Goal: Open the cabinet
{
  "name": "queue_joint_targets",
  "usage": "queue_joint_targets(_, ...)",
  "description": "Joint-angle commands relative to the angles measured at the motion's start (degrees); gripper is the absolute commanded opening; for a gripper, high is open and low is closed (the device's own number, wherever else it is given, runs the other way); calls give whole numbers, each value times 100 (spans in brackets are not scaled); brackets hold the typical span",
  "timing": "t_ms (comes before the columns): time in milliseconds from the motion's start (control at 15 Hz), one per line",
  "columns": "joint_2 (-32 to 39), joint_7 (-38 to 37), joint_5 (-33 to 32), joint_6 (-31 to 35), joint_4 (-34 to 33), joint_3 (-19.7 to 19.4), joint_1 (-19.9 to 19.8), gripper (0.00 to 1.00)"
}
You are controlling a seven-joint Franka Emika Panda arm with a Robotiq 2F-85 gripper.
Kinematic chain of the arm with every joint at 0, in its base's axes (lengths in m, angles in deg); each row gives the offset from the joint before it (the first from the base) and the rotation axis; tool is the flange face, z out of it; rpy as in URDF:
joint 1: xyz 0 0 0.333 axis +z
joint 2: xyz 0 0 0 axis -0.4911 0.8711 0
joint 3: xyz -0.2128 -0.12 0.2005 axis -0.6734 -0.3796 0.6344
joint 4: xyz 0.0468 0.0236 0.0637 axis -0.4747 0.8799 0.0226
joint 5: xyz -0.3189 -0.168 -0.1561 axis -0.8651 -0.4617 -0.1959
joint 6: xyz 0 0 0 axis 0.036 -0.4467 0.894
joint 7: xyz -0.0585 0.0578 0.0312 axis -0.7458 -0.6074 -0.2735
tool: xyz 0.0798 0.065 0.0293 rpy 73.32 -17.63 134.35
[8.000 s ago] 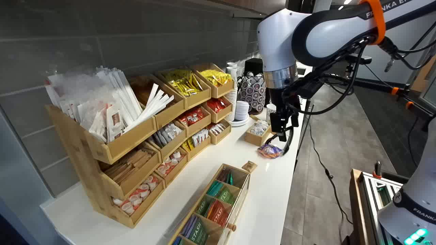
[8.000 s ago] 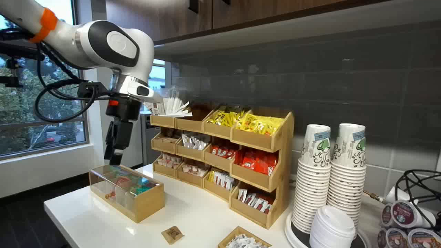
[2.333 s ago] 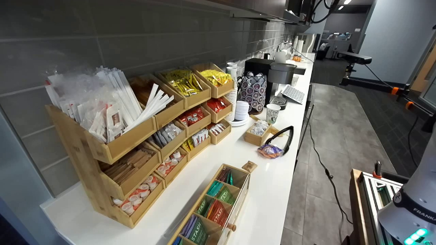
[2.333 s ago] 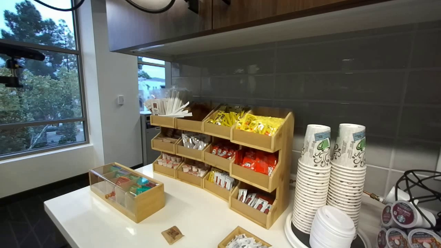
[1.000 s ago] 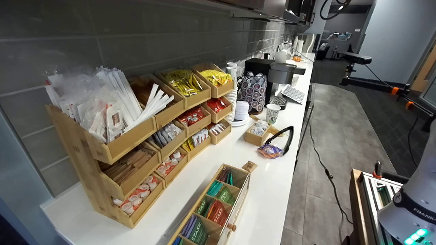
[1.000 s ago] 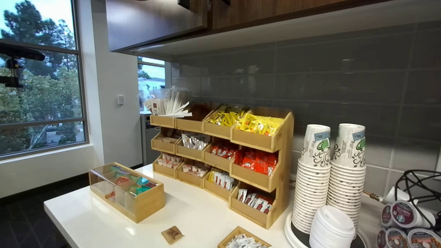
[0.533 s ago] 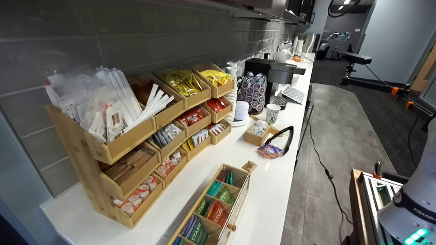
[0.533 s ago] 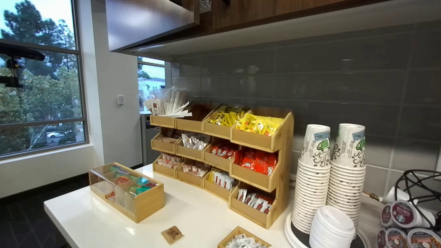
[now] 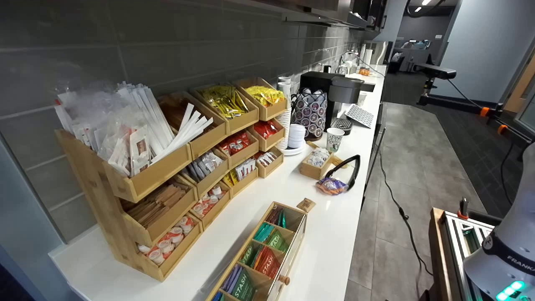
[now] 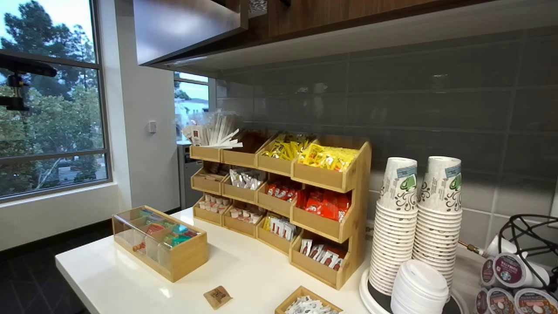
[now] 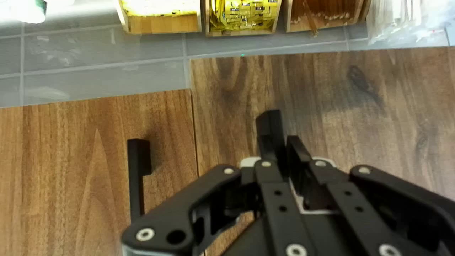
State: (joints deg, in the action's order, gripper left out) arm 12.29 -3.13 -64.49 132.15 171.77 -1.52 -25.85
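Wood door [image 10: 187,28] stands ajar, gripper [image 11: 281,147] pinching its handle [image 11: 271,122]: likely mid-pull; next calls for a wider, steady outward arc.

In an exterior view, the arm's pale lower column [image 9: 497,255] stands at the right edge, green lights [image 9: 510,290] glowing near its foot. In the wrist view, the gripper [image 11: 282,147] has its two fingers [image 11: 298,149] pressed in close together.
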Motion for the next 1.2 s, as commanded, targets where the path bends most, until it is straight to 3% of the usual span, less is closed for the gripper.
queue_joint_targets(0, -111, -26, 349, -872, -202, 167, 270, 4)
queue_joint_targets(533, -57, 53, 466, -1580, -478, 209, 372, 4)
queue_joint_targets(1133, 291, -182, 540, -1501, -652, 438, 348, 4)
